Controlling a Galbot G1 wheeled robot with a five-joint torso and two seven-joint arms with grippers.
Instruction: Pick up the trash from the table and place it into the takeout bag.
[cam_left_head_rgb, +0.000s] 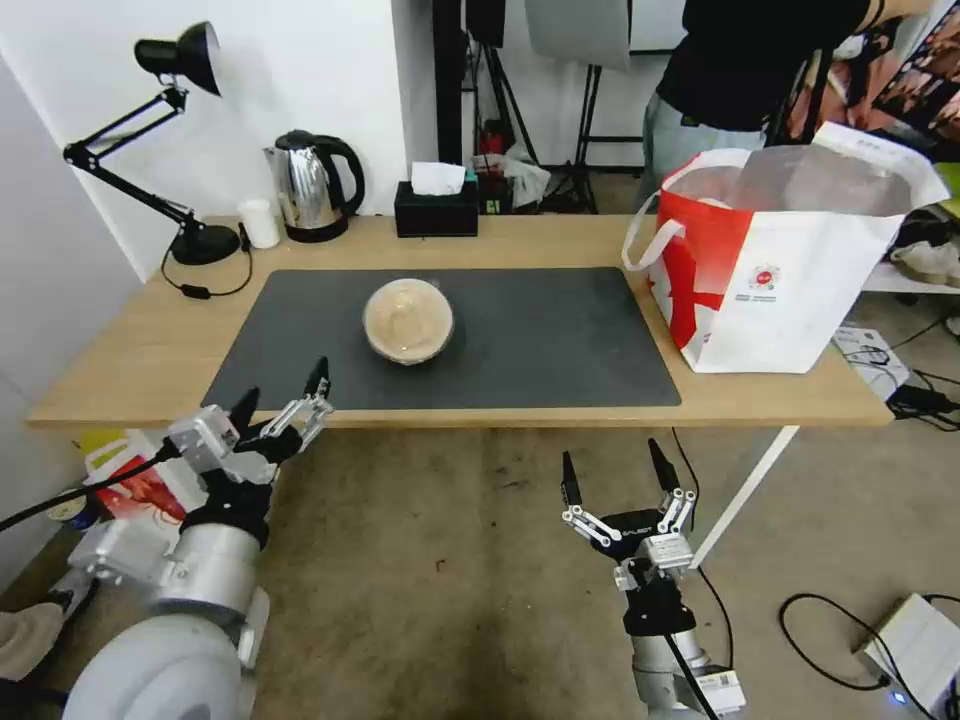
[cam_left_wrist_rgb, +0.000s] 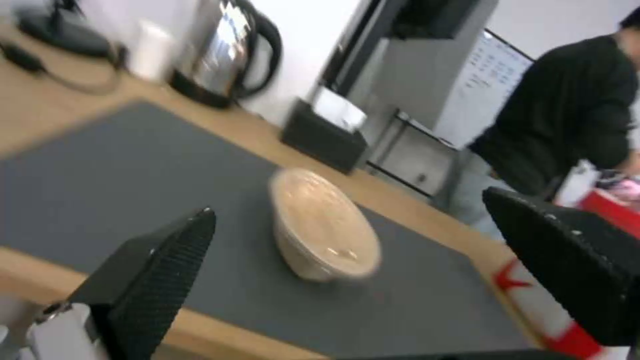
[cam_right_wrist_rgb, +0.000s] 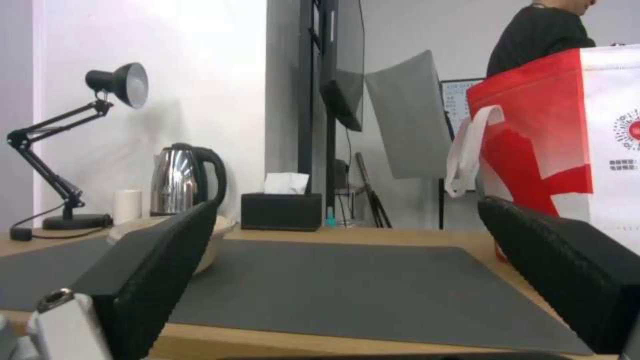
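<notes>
1. One container (cam_left_head_rgb: 408, 320) is left on the mat (cam_left_head_rgb: 560, 340), mid-table; the other trash seems bagged, judging by the bare mat.
2. Bag (cam_left_head_rgb: 780, 260) stands at 3 o'clock from it, mouth open.
3. Left gripper (cam_left_head_rgb: 283, 397) at 7 o'clock, spread, empty, at the table (cam_left_head_rgb: 120, 370) edge.
4. Right gripper (cam_left_head_rgb: 618, 474) is below the edge, spread, empty; the mat between is bare.

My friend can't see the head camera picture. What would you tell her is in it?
A round clear-lidded container sits on a dark grey mat on a wooden table, with a big red and white takeout bag standing at the right end. The left gripper at the table edge and the right gripper below the edge are both open.
</notes>
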